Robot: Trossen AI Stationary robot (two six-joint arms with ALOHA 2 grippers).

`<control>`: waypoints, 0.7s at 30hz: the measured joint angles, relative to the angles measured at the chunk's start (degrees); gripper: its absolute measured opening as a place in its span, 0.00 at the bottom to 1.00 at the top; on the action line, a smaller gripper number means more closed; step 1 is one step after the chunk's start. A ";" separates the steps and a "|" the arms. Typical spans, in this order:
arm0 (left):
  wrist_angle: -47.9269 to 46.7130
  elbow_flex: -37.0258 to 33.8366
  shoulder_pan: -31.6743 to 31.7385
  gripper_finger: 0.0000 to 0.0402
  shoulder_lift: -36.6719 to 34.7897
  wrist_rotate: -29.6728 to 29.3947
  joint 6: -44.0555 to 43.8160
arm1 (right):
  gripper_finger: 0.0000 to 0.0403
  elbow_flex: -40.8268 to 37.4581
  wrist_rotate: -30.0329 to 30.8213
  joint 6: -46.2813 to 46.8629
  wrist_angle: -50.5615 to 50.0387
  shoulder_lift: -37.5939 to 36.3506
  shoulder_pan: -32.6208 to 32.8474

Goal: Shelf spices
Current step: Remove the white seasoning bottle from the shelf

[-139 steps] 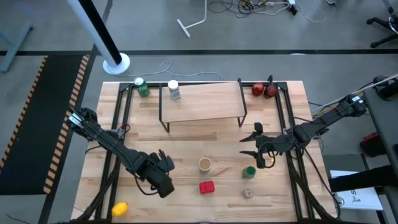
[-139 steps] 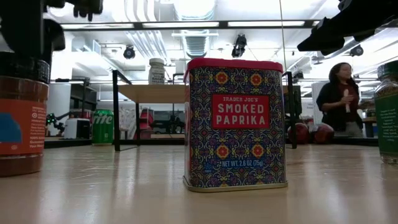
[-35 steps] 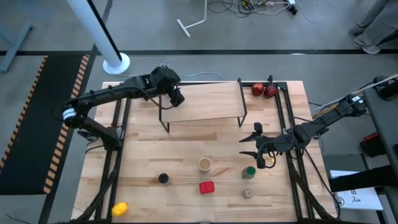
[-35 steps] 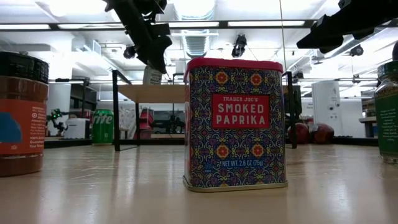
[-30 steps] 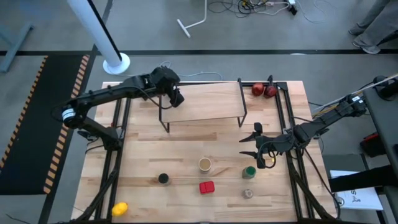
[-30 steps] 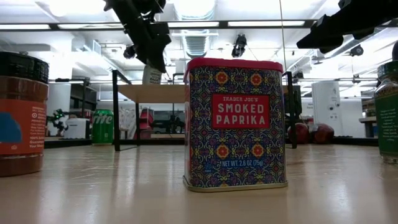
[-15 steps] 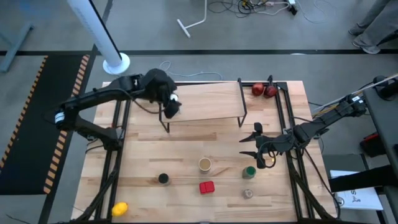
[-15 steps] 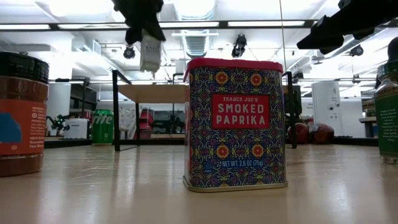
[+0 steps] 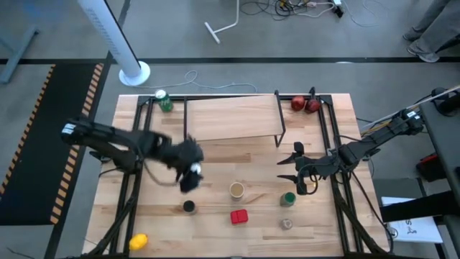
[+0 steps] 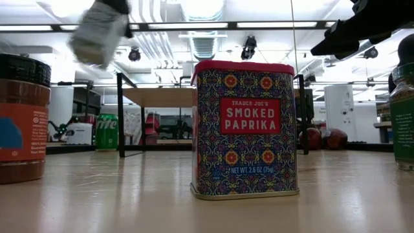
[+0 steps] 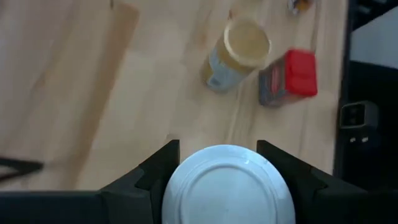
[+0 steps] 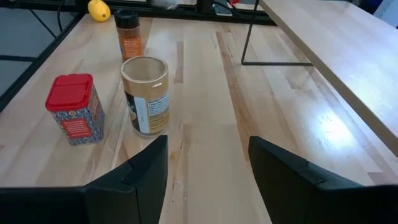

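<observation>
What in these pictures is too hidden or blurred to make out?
- White-capped jar: left wrist view shows only its cap between the left pincer fingers; label blurred in low view.
- Green-capped jar: cut by low view's edge.
- Grey-capped jar: too small in high view.

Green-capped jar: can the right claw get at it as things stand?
Probably yes. The right claw hangs open just behind the green-capped jar, with bare table between them. The tan round-lidded tub stands well to the side, and the left claw, shut on the white-capped jar, is across the table.
</observation>
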 joint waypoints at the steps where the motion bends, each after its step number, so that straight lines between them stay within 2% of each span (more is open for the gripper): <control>1: 0.35 -1.24 -2.30 0.44 0.00 -1.86 -2.13 | 0.49 0.00 0.00 0.00 0.02 -0.01 0.00; 5: -0.03 -5.75 -9.33 0.44 -0.02 -8.78 -9.22 | 0.49 0.00 0.00 0.54 0.11 0.00 0.00; 9: 1.46 -9.51 -13.11 0.44 -0.07 -13.81 -13.11 | 0.49 0.00 0.00 0.60 0.64 0.00 0.00; 14: 5.84 -14.52 -14.03 0.44 -0.07 -19.04 -13.87 | 0.49 0.00 0.00 0.57 0.99 0.00 0.00; 21: 12.96 -22.34 -14.02 0.44 -0.35 -21.11 -13.25 | 0.49 0.00 -0.01 0.54 0.83 0.00 0.00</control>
